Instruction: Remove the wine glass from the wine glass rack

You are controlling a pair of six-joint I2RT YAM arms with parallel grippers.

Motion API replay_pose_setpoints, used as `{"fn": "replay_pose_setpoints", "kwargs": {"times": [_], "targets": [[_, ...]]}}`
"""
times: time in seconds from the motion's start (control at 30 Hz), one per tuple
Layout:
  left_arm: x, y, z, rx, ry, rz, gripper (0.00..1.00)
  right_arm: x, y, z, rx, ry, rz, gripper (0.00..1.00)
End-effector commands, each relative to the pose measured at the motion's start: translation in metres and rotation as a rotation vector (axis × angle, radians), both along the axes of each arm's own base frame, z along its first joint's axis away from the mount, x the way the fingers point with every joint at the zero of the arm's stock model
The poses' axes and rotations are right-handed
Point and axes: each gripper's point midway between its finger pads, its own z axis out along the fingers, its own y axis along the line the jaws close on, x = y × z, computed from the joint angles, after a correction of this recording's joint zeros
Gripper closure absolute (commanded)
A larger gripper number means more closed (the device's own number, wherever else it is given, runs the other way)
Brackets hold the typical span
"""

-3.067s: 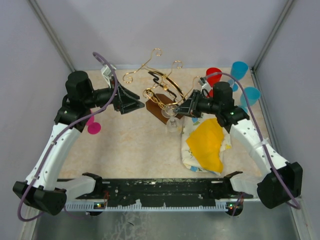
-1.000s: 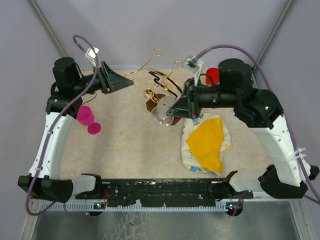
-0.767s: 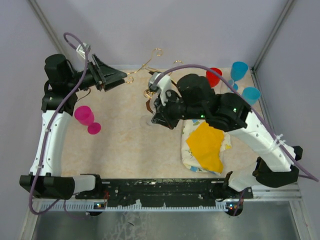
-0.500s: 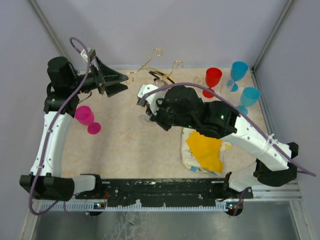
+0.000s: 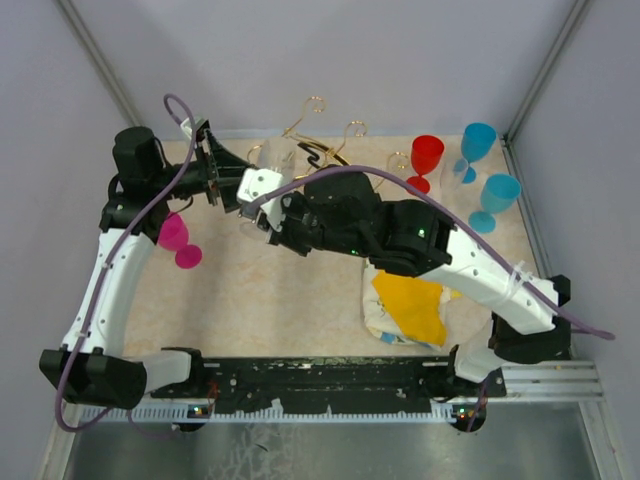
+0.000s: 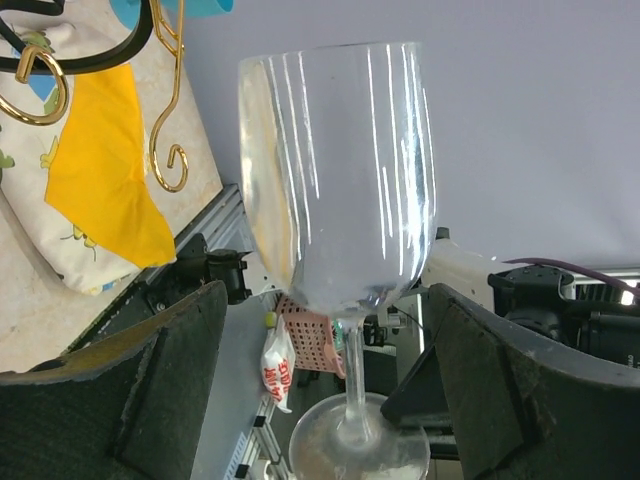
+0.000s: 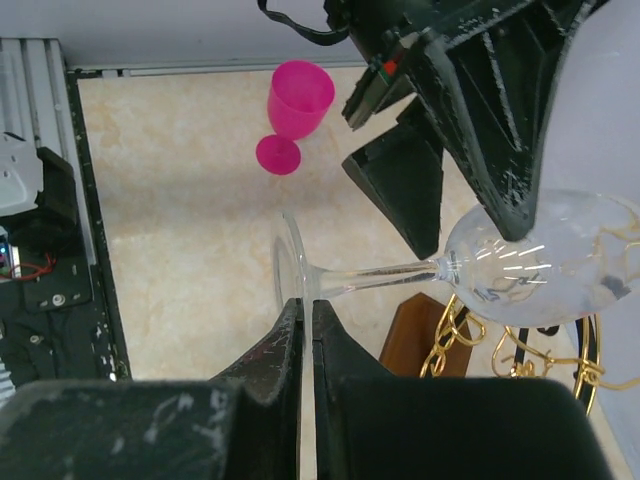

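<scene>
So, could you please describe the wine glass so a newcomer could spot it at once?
Find the gold rack at the back. Just left of it, the glass is held sideways in mid-air by the right fingers. Unlike the coloured cups, it is clear.

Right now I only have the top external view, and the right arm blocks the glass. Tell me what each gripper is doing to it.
Observer: The right wrist view shows the right gripper shut on the rim of the foot of the wine glass, which lies sideways.
Operator: Report the left side.
Observer: In the left wrist view the left gripper is open around the bowl, with a gap showing on each side.
Operator: Check the rack.
Observer: That same view shows the wine glass rack off to one side, its gold hooks apart from the bowl.
</scene>
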Motion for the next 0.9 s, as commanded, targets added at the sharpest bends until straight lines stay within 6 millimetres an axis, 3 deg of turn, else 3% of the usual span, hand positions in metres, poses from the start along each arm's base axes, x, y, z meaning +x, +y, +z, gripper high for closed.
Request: {"fn": "replay_pose_setpoints", "kwargs": {"times": [0.0,0.3,0.5,0.77,0.87], "targets": [[-0.014,-0.002,0.016,-0.016,-0.04,-0.024,0.13,-0.007,0.014,0.039,0.084,-0.095,0.06,1.0],[-0.015,-0.003,0.013,-0.022,-0.004,-0.028,0.17,-0.023,0.027,0.038,0.062,-0.097,0.117,1.0],[-0.013,-0.003,0.011,-0.022,0.009,-0.023,0.28,-0.025,0.022,0.041,0.064,-0.1,0.111,1.0],[-0.009,-0.002,0.02,-0.036,-0.005,-0.007,0.25,-0.027,0.015,0.038,0.059,-0.091,0.109,1.0],[-0.008,-0.002,0.022,-0.041,-0.01,-0.001,0.17,-0.029,0.014,0.038,0.061,-0.088,0.113,1.0]]}}
